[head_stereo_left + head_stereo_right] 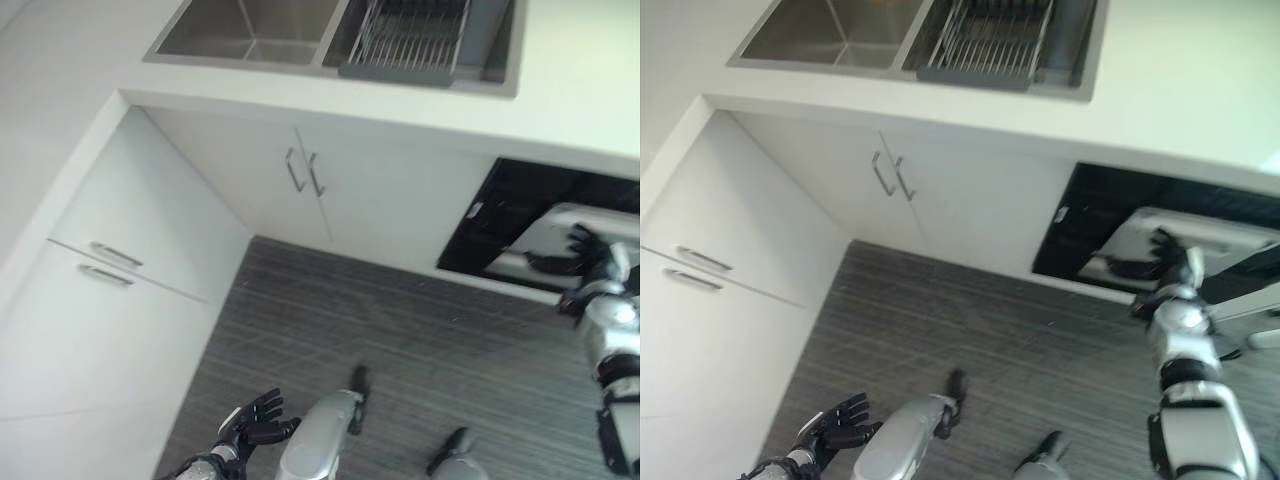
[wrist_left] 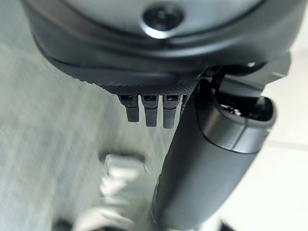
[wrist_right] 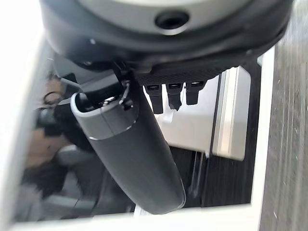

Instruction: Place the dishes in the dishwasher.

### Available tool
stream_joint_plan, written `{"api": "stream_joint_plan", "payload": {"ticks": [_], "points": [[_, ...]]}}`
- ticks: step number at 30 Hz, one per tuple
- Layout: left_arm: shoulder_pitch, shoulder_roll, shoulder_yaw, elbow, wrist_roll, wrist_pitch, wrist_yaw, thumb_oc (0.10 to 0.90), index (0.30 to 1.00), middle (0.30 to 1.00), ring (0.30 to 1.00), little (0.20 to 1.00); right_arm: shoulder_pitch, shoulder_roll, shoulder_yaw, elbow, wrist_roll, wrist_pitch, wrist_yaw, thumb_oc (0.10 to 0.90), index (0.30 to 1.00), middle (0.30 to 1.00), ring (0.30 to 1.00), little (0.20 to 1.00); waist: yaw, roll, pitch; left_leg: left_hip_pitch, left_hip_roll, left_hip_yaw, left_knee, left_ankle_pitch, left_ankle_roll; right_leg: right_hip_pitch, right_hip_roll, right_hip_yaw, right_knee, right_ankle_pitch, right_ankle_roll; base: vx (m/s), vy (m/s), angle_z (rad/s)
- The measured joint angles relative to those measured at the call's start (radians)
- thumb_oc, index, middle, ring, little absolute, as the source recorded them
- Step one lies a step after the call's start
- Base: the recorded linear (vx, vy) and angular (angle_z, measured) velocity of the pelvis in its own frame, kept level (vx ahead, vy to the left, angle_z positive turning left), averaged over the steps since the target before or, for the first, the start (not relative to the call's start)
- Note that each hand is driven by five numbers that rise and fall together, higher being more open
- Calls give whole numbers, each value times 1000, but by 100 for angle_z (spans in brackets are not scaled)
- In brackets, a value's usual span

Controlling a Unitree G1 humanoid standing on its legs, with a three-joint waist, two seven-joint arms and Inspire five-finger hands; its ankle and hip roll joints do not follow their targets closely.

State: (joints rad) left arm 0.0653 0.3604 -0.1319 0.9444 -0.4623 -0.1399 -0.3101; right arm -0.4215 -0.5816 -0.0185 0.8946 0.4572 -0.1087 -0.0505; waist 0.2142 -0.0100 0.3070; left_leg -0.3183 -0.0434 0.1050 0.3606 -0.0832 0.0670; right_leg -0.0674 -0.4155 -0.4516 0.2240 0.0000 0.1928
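The dishwasher (image 1: 497, 222) is a glossy black front set into the white cabinets at the right, and its door looks closed. My right hand (image 1: 590, 250) is up against that front with its fingers straight, open and empty; its reflection shows in the gloss. In the right wrist view the fingers (image 3: 174, 96) point at a pale, silvery panel (image 3: 226, 183). My left hand (image 1: 255, 420) hangs low over the floor at the lower left, open, with its fingers spread and nothing in it. A grey wire dish rack (image 1: 410, 40) sits in the right basin of the sink (image 1: 250, 30); I cannot make out dishes in it.
White double doors with bar handles (image 1: 305, 172) stand under the sink. A drawer unit (image 1: 110, 262) runs along the left, close to my left hand. The white counter (image 1: 580, 80) spans the top. The grey striped floor (image 1: 400, 330) lies between the cabinets.
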Motion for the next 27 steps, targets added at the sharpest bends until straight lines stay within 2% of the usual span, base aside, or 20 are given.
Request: {"api": "stream_joint_plan", "payload": {"ticks": [1, 2, 5, 6, 7, 9, 10, 11, 12, 14, 17, 18, 19, 20, 21, 23, 27], "points": [[-4, 5, 0, 7, -2, 9, 1, 800, 900, 900, 900, 900, 42, 27, -1, -22, 11, -9, 8, 800, 900, 900, 900, 900, 0, -13, -17, 4, 1, 1, 13, -12, 5, 9, 2, 5, 1, 0, -1, 26, 98, -40], [-12, 10, 1, 14, -2, 10, 1, 800, 900, 900, 900, 900, 133, 79, 3, -34, 20, -14, 30, 800, 900, 900, 900, 900, 4, -37, -52, 8, 7, 8, 27, -23, 16, 4, -7, 9, 23, 11, -14, 3, 46, -17], [-17, 8, 10, -4, 1, 14, -1, 800, 900, 900, 900, 900, 174, 95, -9, -25, 27, -2, 40, 800, 900, 900, 900, 900, -3, -36, -57, 7, 16, 17, 27, -25, 20, -14, -12, 22, 48, 12, -16, -10, 21, -17], [-20, 13, 15, -2, 1, 15, 2, 800, 900, 900, 900, 900, 206, 106, -10, -26, 36, -2, 49, 800, 900, 900, 900, 900, -8, -41, -60, 6, 18, 23, 33, -24, 19, -10, 4, 16, 51, 17, -25, -25, -6, -7], [-12, 22, 17, -1, 1, 19, 9, 800, 900, 900, 900, 900, 223, 131, -21, -35, 37, -18, 55, 800, 900, 900, 900, 900, -13, -45, -63, 3, 20, 21, 44, -23, 16, 9, 15, -4, 23, -5, -41, -119, -60, -20], [-9, 27, 29, 28, 6, 32, 28, 800, 900, 900, 900, 900, 285, 198, -25, -26, 58, -27, 81, 800, 900, 900, 900, 900, -34, -52, -74, 4, 44, 8, 54, -16, 10, 20, 60, 28, 0, -11, -32, -126, -179, -5], [-14, 25, 29, 36, 8, 31, 34, 800, 900, 900, 900, 900, 314, 216, -26, -1, 58, -30, 96, 800, 900, 900, 900, 900, -53, -53, -74, 5, 51, -10, 53, -9, 9, 10, 76, 51, 30, -28, -26, -71, -275, 27], [-29, 19, 29, 60, 21, 31, 41, 800, 900, 900, 900, 900, 351, 242, -26, 25, 58, -39, 118, 800, 900, 900, 900, 900, -77, -55, -79, 10, 64, -33, 52, -3, 0, -8, 118, 111, 79, -93, -32, -80, -224, 33], [-30, 17, 30, 74, 43, 27, 41, 800, 900, 900, 900, 900, 412, 267, -25, 35, 59, -42, 141, 800, 900, 900, 900, 900, -91, -69, -99, 8, 80, -34, 48, 4, -10, -26, 147, 147, 103, -123, -45, -85, -255, 23], [-28, 19, 36, 112, 46, 18, 45, 800, 900, 900, 900, 900, 433, 286, -14, 107, 59, -41, 167, 800, 900, 900, 900, 900, -99, -74, -125, 10, 104, -33, 32, 13, -31, -27, 164, 125, 107, -128, -51, -55, -209, -11], [-52, 8, 58, 170, 45, 25, 62, 800, 900, 900, 900, 900, 490, 306, -17, 146, 110, -44, 199, 800, 900, 900, 900, 900, -111, -87, -147, 70, 128, 6, -85, 44, -76, -13, 180, 110, 48, -101, -94, -23, -167, 3], [-57, -6, 64, 186, 46, 24, 63, 800, 900, 900, 900, 900, 508, 319, -20, 172, 114, -61, 209, 800, 900, 900, 900, 900, -122, -84, -152, 53, 137, 15, 3, 21, -83, -6, 178, 89, 38, -93, -107, 7, -142, 26], [-58, -31, 88, 225, 48, 23, 63, 800, 900, 900, 900, 900, 508, 320, -24, 213, 114, -85, 220, 800, 900, 900, 900, 900, -128, -68, -163, 52, 157, 31, 122, -29, -80, 19, 182, 74, 36, -93, -107, 13, -96, 32], [-52, -62, 102, 261, 50, 23, 66, 800, 900, 900, 900, 900, 538, 316, -22, 231, 113, -86, 228, 800, 900, 900, 900, 900, -132, -49, -185, 89, 181, 40, 122, -68, -87, 36, 200, 62, 37, -99, -99, 5, -81, 31], [-49, -72, 95, 276, 57, 23, 66, 800, 900, 900, 900, 900, 546, 321, -12, 257, 113, -78, 230, 800, 900, 900, 900, 900, -130, -37, -199, 115, 167, 37, 83, -95, -68, 39, 188, 65, 58, -108, -96, -2, -62, 27], [-39, -74, 98, 292, 57, 9, 67, 800, 900, 900, 900, 900, 557, 346, 6, 270, 100, -75, 247, 800, 900, 900, 900, 900, -134, -55, -213, 129, 157, 58, 42, -77, -68, 36, 169, 56, 56, -106, -94, -29, -44, 18], [-44, -75, 96, 306, 57, 1, 65, 800, 900, 900, 900, 900, 526, 362, 28, 301, 54, -84, 260, 800, 900, 900, 900, 900, -133, -48, -221, 135, 150, 59, 18, -59, -64, 33, 166, 58, 57, -103, -94, 14, -33, 3]]}}
